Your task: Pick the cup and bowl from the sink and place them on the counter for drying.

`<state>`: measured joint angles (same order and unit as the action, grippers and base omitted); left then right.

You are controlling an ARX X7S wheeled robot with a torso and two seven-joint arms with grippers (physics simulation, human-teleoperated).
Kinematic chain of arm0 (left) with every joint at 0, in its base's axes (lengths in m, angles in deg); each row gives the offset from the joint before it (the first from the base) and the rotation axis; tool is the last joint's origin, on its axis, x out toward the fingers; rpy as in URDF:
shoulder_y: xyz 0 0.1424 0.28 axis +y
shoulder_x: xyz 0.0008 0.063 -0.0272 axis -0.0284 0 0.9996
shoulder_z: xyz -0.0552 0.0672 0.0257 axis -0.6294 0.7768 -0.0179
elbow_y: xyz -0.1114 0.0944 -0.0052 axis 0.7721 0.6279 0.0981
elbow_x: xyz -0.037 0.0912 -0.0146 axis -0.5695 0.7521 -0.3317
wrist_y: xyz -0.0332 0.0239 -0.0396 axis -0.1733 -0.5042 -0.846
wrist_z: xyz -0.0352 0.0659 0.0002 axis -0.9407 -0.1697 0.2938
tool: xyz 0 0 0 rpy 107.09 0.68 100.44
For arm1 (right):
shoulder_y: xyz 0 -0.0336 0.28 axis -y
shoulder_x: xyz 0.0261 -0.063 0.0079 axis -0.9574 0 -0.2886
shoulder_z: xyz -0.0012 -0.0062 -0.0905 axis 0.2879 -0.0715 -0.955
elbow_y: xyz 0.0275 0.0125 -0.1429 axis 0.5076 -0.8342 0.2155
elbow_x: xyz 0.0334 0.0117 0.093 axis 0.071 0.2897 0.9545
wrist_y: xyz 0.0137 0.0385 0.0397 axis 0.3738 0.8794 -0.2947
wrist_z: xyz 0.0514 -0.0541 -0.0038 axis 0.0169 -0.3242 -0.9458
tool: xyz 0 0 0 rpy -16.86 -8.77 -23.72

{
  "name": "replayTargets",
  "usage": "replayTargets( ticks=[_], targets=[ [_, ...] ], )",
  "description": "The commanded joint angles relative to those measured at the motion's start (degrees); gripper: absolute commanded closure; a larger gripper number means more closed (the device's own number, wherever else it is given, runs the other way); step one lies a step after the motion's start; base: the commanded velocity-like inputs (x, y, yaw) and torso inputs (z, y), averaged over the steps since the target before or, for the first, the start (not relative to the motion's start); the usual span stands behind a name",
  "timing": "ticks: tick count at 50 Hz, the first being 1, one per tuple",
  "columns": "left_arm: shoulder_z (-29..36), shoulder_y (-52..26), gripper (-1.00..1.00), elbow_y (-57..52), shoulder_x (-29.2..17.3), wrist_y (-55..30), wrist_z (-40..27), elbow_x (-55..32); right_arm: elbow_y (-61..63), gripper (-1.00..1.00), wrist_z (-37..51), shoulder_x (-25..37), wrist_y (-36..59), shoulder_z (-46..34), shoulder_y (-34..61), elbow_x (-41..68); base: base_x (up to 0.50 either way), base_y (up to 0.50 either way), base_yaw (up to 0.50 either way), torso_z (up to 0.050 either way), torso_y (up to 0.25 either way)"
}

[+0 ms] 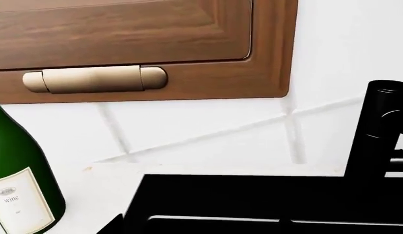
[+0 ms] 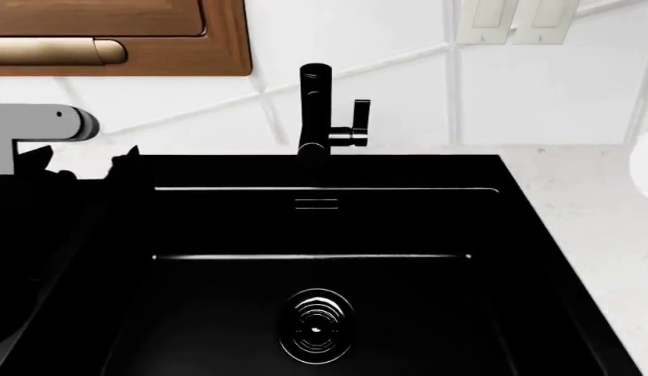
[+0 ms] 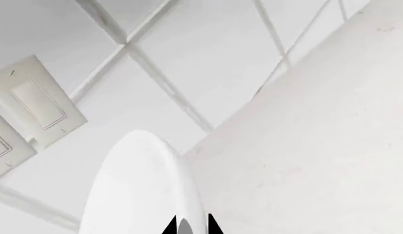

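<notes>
The right gripper is pinching the rim of the plain white round bowl above the smooth white speckled surface. The matte black rectangular sink is lying bare; the left gripper's opening cannot be told.

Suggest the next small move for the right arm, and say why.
Probably lower the bowl onto the counter and release it: the right tool seems to hold its rim with the counter close by, and the sink shows only its drain.
</notes>
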<state>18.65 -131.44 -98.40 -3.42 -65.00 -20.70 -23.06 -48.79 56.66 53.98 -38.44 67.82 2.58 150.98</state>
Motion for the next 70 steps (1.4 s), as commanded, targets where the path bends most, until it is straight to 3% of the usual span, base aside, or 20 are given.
replayTargets(
  ticks=[1, 7, 20, 37, 70],
  targets=[
    [-1.2, 0.6, -1.0, 0.3, 0.1, 1.7, 1.1, -1.1, -0.7, 1.0, 0.4, -1.3, -1.5, 5.7, -2.5, -5.1, 0.0, 0.0, 0.0, 0.0, 0.0],
    [-1.0, 0.6, -1.0, 0.4, 0.0, 1.6, 1.4, -0.9, -1.9, 1.0, 0.1, -2.8, -0.9, 13.1, -6.4, -5.8, 0.0, 0.0, 0.0, 0.0, 0.0],
    [-1.2, 1.8, -1.0, -0.6, -0.1, 2.0, 0.6, -1.1, -3.8, 1.0, -2.1, -6.4, 0.0, 20.9, -12.6, -8.4, 0.0, 0.0, 0.0, 0.0, 0.001],
    [-1.4, 2.5, -1.0, -0.7, -0.9, 2.0, 0.6, -1.3, -6.6, 1.0, -5.6, -8.7, 0.2, 18.5, -16.1, -13.6, 0.0, 0.0, 0.0, 0.0, 0.0],
    [-0.9, 2.8, -1.0, -0.8, -0.3, 2.2, 0.4, -0.9, -6.3, 1.0, -13.9, -18.8, -2.1, 25.7, -27.2, -19.5, 0.0, 0.0, 0.0, 0.0, 0.0]
  ],
)
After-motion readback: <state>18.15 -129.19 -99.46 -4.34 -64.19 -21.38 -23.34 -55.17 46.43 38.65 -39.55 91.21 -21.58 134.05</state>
